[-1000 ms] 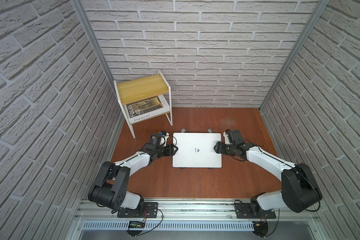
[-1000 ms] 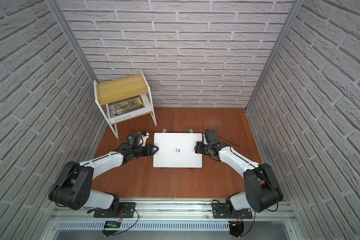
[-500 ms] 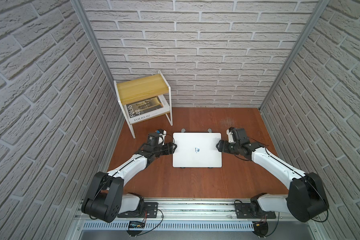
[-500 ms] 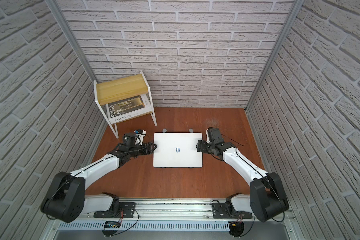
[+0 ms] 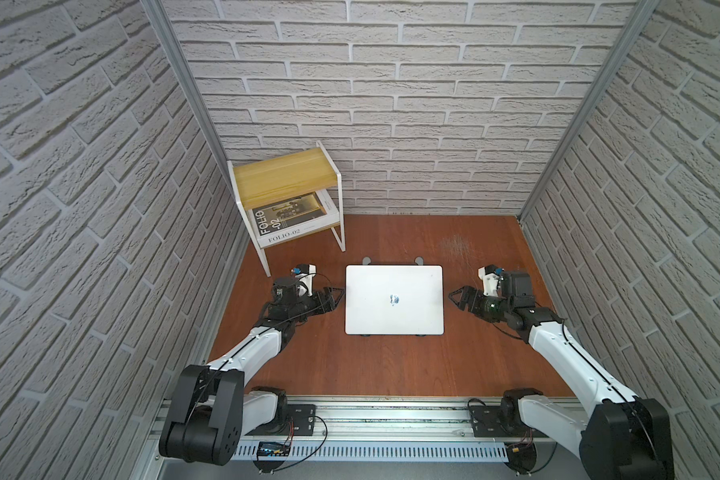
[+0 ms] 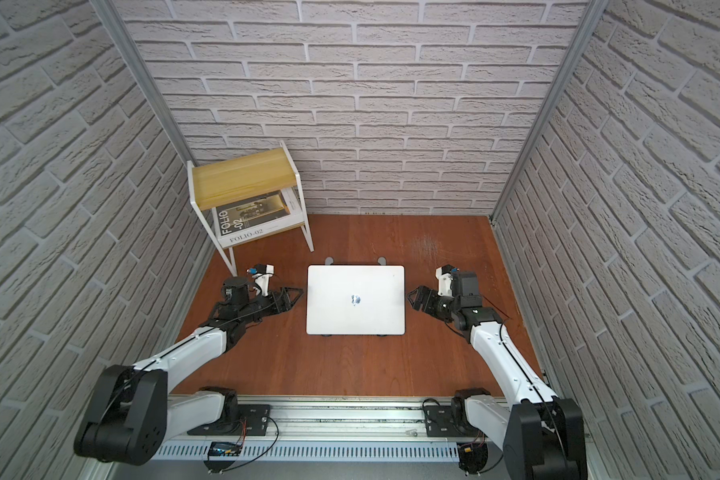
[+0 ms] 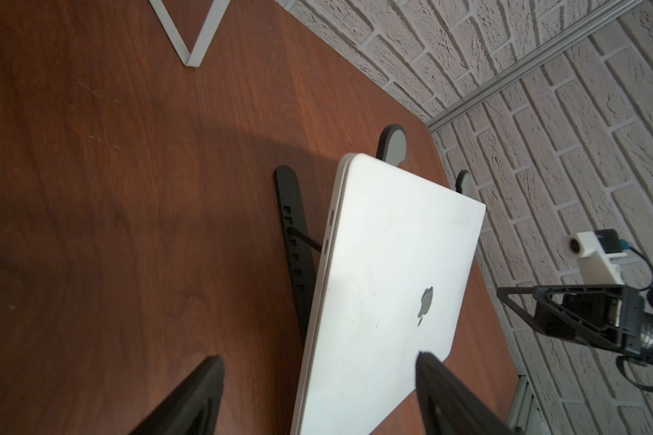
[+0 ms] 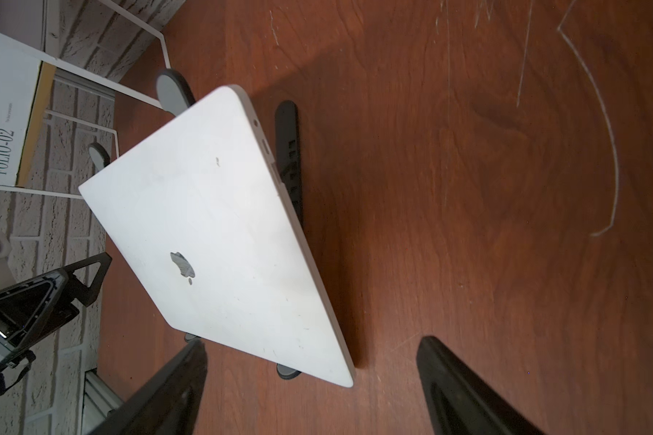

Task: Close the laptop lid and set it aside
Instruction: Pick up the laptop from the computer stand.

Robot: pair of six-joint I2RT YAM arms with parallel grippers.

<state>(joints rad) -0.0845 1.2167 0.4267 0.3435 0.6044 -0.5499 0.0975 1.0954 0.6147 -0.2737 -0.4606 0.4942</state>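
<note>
Found the laptop [image 5: 393, 316] resting on the grey folding stand [image 7: 293, 226], raised clear of the tabletop [image 5: 391, 374], with the laptop lid [image 7: 393, 244] already flush on the base. Noted the long edges running across the stand from the left arm's side to the right arm's, and the short edges facing outward, one toward each gripper. Located the left gripper [image 5: 338, 297] just beside the stand's left side, spread wide and empty, with one finger on the lid side of the near short edge and one on the tabletop side in the left wrist view. Located the right gripper [image 5: 454, 300] off the stand's right side, likewise spread and holding nothing, standing slightly farther out than the left. Judged lid closing complete and setting aside not yet done. Judged a straight inward approach along the long axis, both arms together, necessary for a lift off the stand. Could not confirm contact at the left short edge.
</note>
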